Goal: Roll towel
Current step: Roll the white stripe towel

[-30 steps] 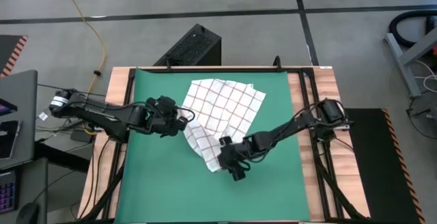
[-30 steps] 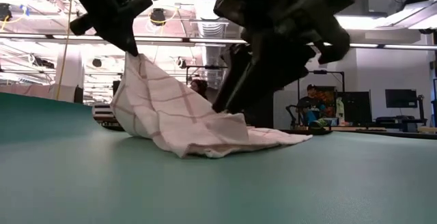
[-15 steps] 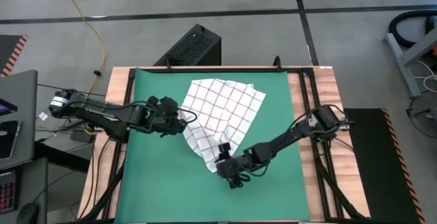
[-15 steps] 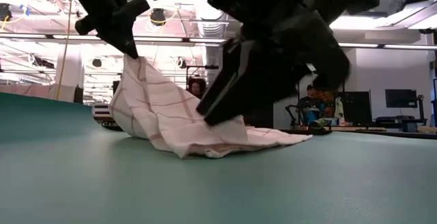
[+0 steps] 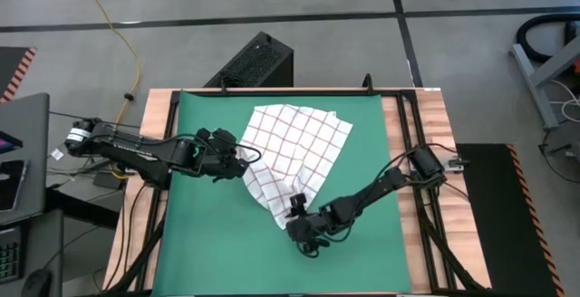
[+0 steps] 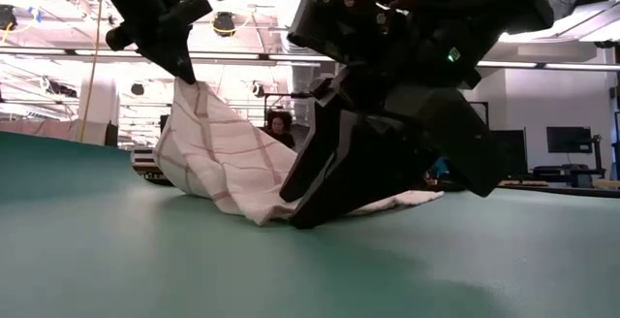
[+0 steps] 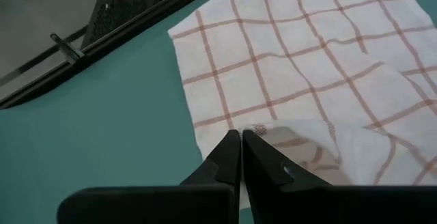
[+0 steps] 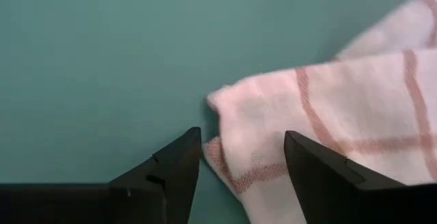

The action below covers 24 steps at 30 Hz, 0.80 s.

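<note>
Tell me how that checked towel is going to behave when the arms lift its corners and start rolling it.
Probably floppy: the towel drapes like a tent from the left tool, which is shut on one corner. It looks thin and light, already folding over itself near the open right tool. On the smooth green mat it may slide or bunch rather than roll tightly.

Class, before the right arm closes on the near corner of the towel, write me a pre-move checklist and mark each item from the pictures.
1. Left end effector shut on the towel edge, lifting it: ok.
2. Right end effector open: ok.
3. Towel's near corner between the right fingers: ok, the corner tip lies in the gap.
4. Right fingertips down at the green mat: ok in the low view.
5. Far part of the towel flat on the mat: ok.
6. Only one layer of cloth in the gap: cannot tell.
</note>
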Each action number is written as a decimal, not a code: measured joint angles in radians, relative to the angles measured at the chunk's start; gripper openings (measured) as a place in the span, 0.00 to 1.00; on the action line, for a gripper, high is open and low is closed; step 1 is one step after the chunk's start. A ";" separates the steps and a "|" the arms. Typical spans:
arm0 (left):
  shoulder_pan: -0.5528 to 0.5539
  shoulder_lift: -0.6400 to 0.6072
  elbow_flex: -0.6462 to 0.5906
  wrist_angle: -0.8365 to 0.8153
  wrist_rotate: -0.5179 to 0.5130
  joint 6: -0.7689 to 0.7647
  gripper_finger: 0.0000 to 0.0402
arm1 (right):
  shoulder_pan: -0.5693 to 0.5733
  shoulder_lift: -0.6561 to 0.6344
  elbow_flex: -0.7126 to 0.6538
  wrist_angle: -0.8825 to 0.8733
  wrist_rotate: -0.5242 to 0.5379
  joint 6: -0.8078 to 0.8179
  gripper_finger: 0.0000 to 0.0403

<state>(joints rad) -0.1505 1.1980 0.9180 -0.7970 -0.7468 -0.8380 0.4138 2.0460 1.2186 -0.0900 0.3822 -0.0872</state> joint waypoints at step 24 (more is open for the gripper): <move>0.000 -0.118 0.219 -0.072 0.087 -0.015 0.00 | 0.017 -0.315 0.253 -0.611 0.370 0.466 0.02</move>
<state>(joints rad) -0.1509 1.0804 1.1371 -0.8692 -0.6596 -0.8529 0.4307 1.7313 1.4711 -0.7005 0.7519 0.3786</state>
